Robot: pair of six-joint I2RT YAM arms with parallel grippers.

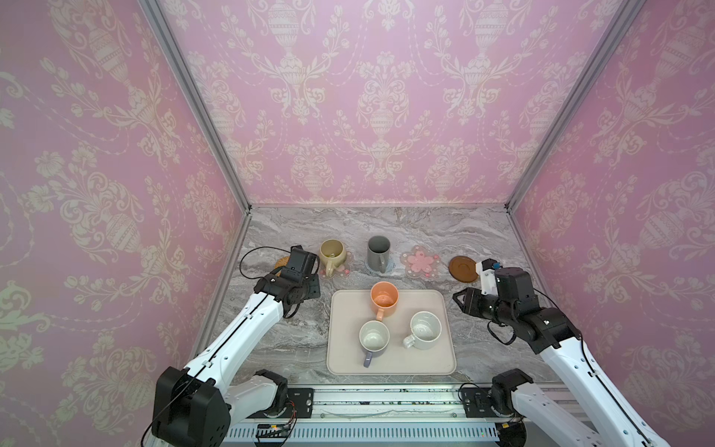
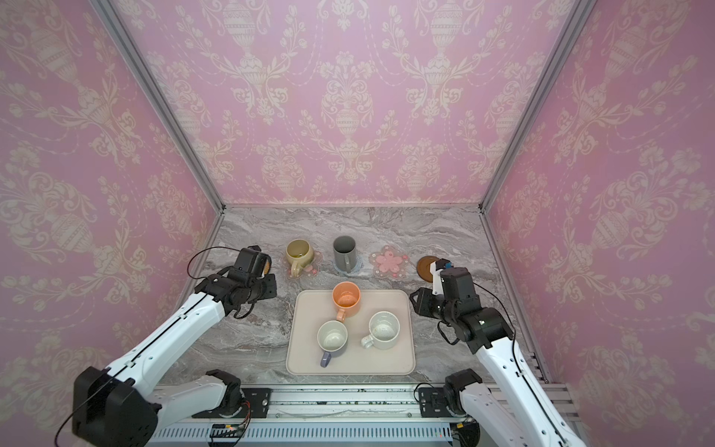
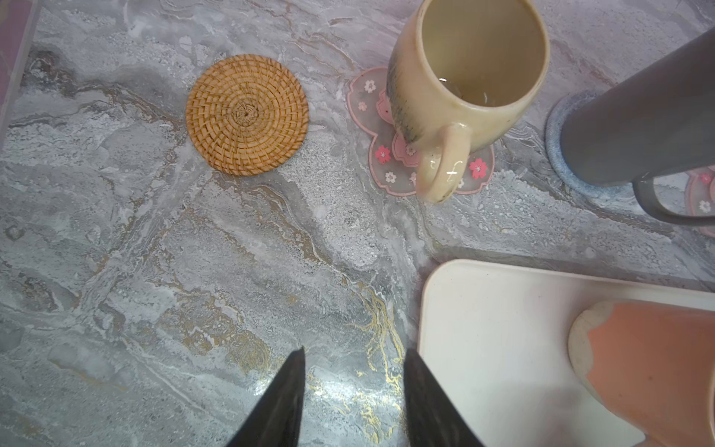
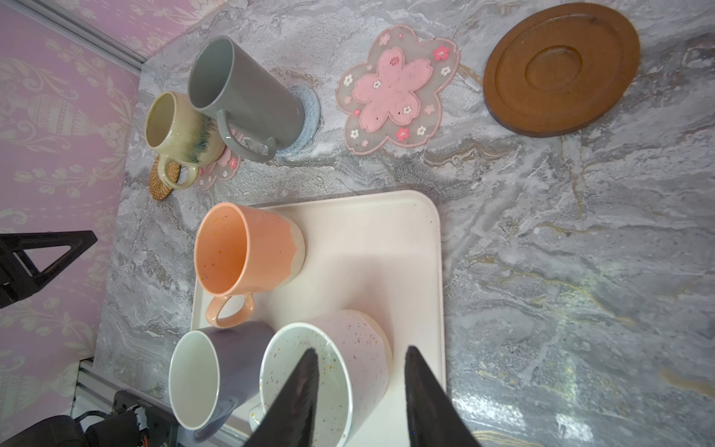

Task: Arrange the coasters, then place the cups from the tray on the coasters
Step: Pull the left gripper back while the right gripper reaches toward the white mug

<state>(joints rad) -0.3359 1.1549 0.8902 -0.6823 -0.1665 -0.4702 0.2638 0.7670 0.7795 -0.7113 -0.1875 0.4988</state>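
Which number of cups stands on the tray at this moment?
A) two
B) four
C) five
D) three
D: only the peach-orange cup, the lavender cup and the speckled white cup stand on the tray.

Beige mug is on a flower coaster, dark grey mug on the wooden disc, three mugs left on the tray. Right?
Not quite. In the right wrist view the dark grey mug stands on the blue-grey knitted coaster; the wooden disc is bare. The rest holds: the beige mug on a flower coaster, the peach mug, lavender mug and speckled mug on the tray.
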